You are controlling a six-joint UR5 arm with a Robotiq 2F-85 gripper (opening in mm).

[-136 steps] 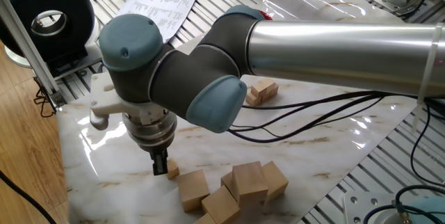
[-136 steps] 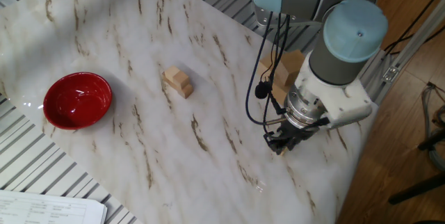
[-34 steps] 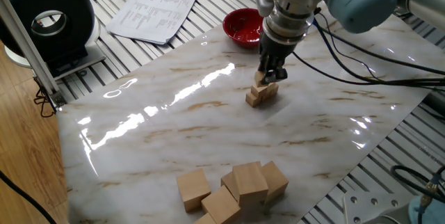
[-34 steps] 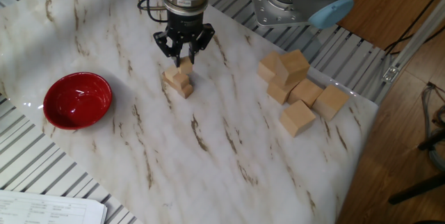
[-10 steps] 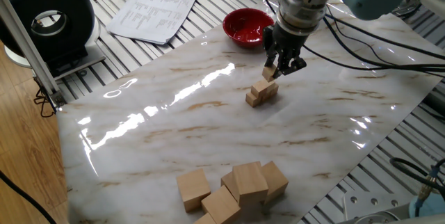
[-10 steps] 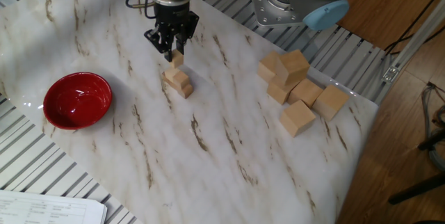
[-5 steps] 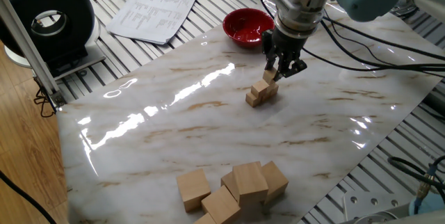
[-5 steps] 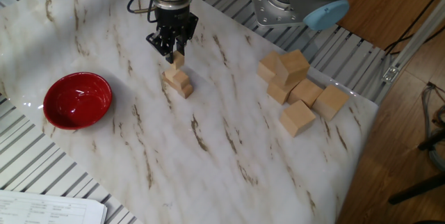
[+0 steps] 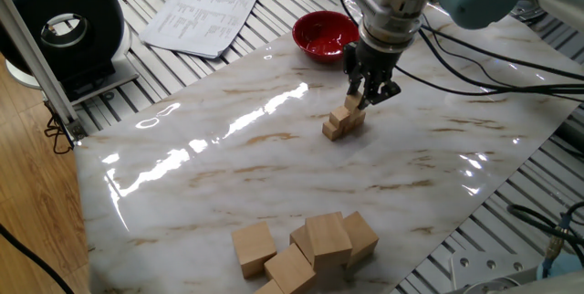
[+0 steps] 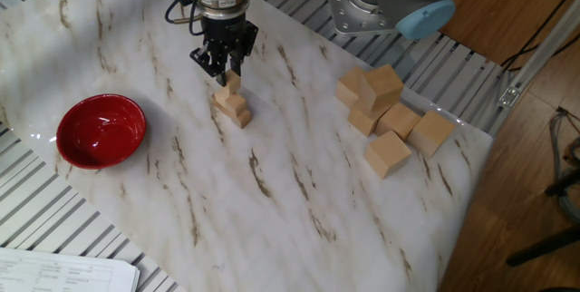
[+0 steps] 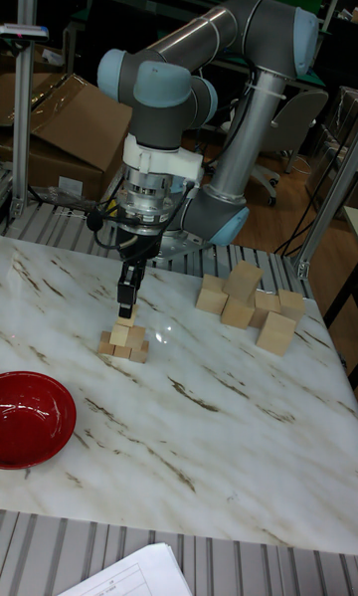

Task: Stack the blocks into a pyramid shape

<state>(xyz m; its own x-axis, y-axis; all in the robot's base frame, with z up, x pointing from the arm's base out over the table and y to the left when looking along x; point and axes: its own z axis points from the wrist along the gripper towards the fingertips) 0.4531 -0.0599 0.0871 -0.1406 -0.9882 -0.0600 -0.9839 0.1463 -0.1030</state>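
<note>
Just right of centre in the upper part of one fixed view, the gripper [image 9: 362, 99] is seen pointing straight down with a small block [image 9: 354, 100] pinched between its fingertips, the jaws closed on that cube. Directly beneath it stands the small stack [image 9: 342, 121] of tan blocks already laid on the marble table [image 9: 274, 175]. In the tall fixed view, left of centre, the held cube [image 11: 126, 312] appears to hang just above the top of the stack [image 11: 123, 341], and whether it already touches cannot be told. The move ahead is judged to turn on this vertical relation: the stack lies straight below the jaws, so a short descent along the gripper's own axis should seat the cube, provided its faces are square to those under it. In the other fixed view, upper left, the gripper [image 10: 224, 74] and the stack [image 10: 233, 107] line up the same way. A red bowl [image 10: 101, 131] sits at the left of that frame, and the large wooden cubes [image 10: 385, 111] lie well apart at the right.
</note>
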